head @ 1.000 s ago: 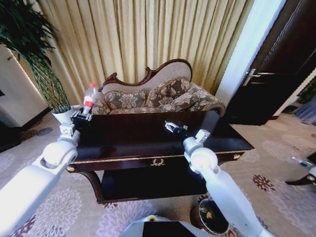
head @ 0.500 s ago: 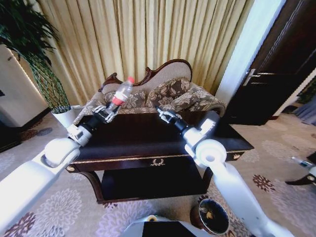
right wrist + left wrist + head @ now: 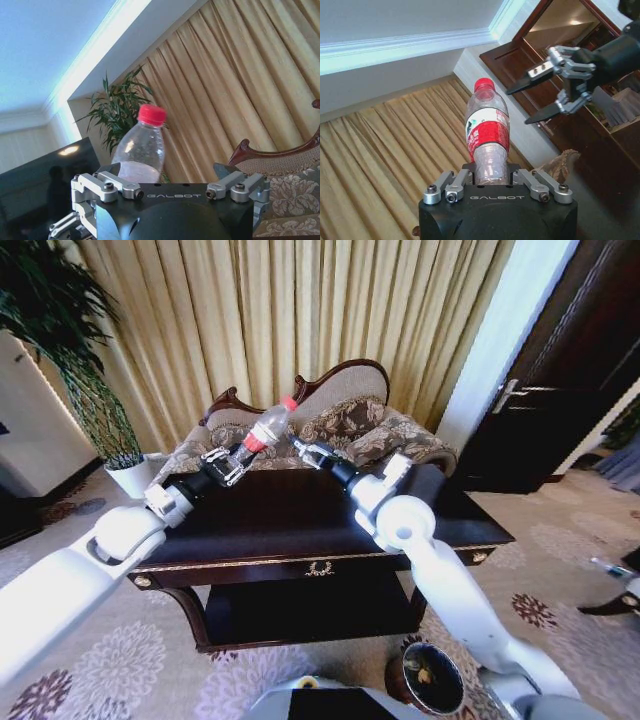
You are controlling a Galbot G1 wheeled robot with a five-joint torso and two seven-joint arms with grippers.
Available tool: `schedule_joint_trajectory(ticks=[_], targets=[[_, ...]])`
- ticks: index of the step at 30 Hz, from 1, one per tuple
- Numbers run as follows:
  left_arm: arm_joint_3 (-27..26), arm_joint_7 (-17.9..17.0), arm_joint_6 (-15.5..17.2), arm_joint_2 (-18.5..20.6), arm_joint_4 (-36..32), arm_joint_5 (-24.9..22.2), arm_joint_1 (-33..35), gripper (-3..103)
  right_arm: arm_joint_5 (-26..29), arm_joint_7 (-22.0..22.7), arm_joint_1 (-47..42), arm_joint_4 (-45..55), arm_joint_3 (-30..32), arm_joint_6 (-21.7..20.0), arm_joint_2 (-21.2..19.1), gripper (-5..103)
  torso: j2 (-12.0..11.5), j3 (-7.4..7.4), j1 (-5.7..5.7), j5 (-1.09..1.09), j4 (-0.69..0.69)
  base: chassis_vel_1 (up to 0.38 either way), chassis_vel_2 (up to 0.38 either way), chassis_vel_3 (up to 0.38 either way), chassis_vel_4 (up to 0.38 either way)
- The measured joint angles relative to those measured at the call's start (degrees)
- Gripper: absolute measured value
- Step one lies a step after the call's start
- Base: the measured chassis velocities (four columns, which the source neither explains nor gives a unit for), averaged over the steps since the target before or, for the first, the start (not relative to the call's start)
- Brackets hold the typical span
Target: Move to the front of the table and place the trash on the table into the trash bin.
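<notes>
My left hand (image 3: 232, 462) grips the bottle (image 3: 266, 427) by its base above the tabletop (image 3: 290, 515), cap tilted toward my right hand (image 3: 303, 451), which is moving in near the cap, fingers spread wide around nothing.

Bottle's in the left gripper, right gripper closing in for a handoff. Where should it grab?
The left gripper clamps the bottle at its base, cap tilted toward the open right gripper. Likely best: the free upper body at the red-white label, approached from the cap side, fingers straddling the round body.
</notes>
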Motion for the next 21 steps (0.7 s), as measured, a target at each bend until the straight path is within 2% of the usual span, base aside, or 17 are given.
schedule_joint_trajectory(ticks=[6,21], targets=[[2.3,-0.8,1.1,-1.0,-0.3,1.5,-1.0,30,-1.5,0.3,1.2,-0.9,-2.5,-0.3,0.9,100,0.0,0.00,0.00,0.00,-0.01,0.000,0.000,0.000,0.000],[6.2,-2.4,3.3,-2.4,-1.9,1.5,-3.5,30,-3.5,2.3,2.7,-3.3,-5.6,-1.5,4.7,100,0.0,0.00,0.00,0.00,0.00,0.000,0.000,0.000,0.000]])
